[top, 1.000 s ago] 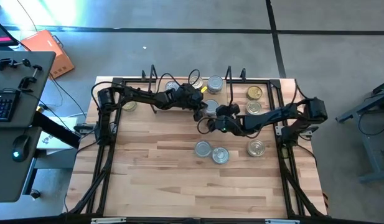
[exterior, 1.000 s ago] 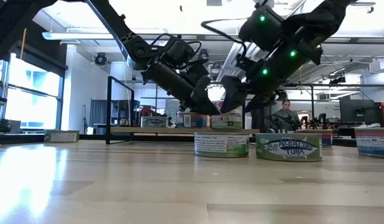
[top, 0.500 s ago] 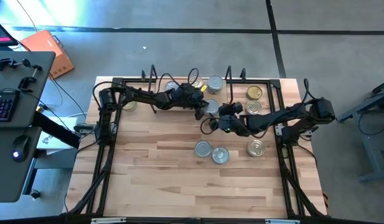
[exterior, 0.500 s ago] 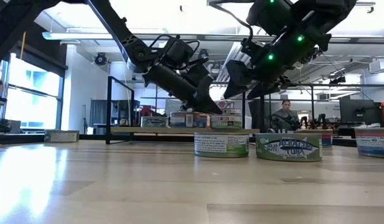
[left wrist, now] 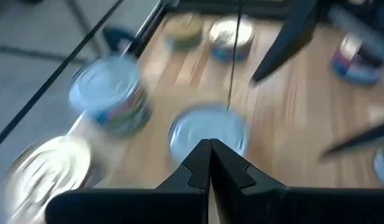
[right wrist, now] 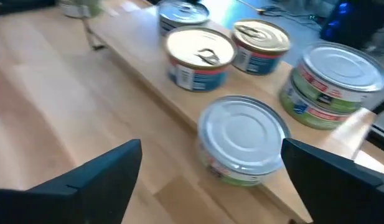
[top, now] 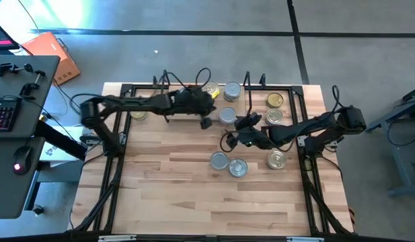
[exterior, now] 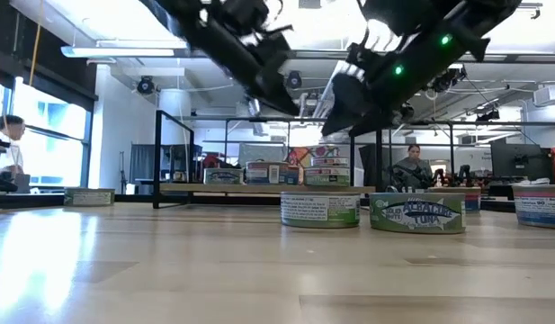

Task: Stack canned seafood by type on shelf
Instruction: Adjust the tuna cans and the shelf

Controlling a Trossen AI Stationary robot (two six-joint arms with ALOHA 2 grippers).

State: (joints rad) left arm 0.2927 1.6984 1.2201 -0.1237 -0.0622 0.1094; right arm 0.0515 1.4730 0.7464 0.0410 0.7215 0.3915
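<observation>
A silver-topped tin (right wrist: pixel 242 139) is seen on the shelf (right wrist: pixel 155 67) at the desk's far edge, with more tins of canned seafood (top: pixel 229 91) ranged along the board behind it, silver and gold tops mixed. Three further tins (top: pixel 229 164) are left loose on the desk (top: pixel 167 188) near its middle, and one (top: pixel 139 115) is set near the far left corner. The right gripper (right wrist: pixel 210 163) is held with its jaws spread wide on either side of the silver-topped tin without touching it, the arm stretched in from the right edge. The left gripper (left wrist: pixel 210 163) is closed with nothing in it, raised above the shelf, its arm reaching from the left. Beyond the desk, an office with desks, monitors and a seated person (exterior: pixel 410 168) is visible.
</observation>
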